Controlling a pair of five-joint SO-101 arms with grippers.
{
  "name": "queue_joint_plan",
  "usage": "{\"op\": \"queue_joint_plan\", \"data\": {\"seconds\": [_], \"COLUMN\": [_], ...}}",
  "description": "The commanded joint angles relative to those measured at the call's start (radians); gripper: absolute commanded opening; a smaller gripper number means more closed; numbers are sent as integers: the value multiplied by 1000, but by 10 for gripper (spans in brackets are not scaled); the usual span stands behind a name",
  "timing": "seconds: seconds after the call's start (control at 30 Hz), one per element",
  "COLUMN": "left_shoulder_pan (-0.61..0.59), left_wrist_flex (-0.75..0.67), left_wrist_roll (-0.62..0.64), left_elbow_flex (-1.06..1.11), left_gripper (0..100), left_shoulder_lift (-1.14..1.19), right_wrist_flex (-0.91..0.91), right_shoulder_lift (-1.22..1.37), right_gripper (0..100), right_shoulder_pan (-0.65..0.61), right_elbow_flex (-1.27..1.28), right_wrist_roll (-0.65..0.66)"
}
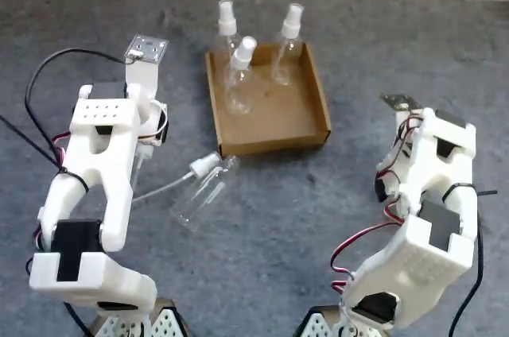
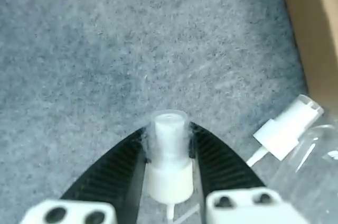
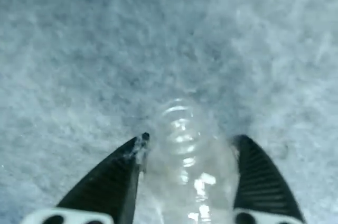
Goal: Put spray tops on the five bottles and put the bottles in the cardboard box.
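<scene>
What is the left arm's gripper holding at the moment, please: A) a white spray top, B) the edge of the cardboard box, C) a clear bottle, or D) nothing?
A: in the left wrist view the left gripper has its fingers closed on either side of a white spray top.

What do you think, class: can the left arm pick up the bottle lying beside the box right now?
Probably not: the left gripper is shut on a spray top, so its jaws are occupied. The lying bottle sits close by, with nothing between.
</scene>
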Motion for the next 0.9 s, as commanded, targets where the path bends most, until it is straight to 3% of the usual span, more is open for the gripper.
{"op": "queue_joint_plan", "data": {"seconds": [0.0,0.2,0.53,0.67,0.87], "left_shoulder_pan": [19,19,21,21,24], "left_wrist_flex": [-8,-8,34,28,28], "left_wrist_roll": [9,9,15,72,150], "left_elbow_flex": [-13,-12,-4,-5,-5], "left_gripper": [2,2,2,2,2], "left_shoulder_lift": [-53,-68,-334,-479,-748], "right_wrist_flex": [-2,-1,41,38,22], "right_shoulder_lift": [-79,-140,-417,-591,-811], "right_gripper": [111,2,4,4,4], "right_shoulder_pan": [13,12,-70,-202,-553], "right_elbow_flex": [-48,-44,10,70,114], "right_wrist_roll": [-5,-11,-69,-127,-253]}}
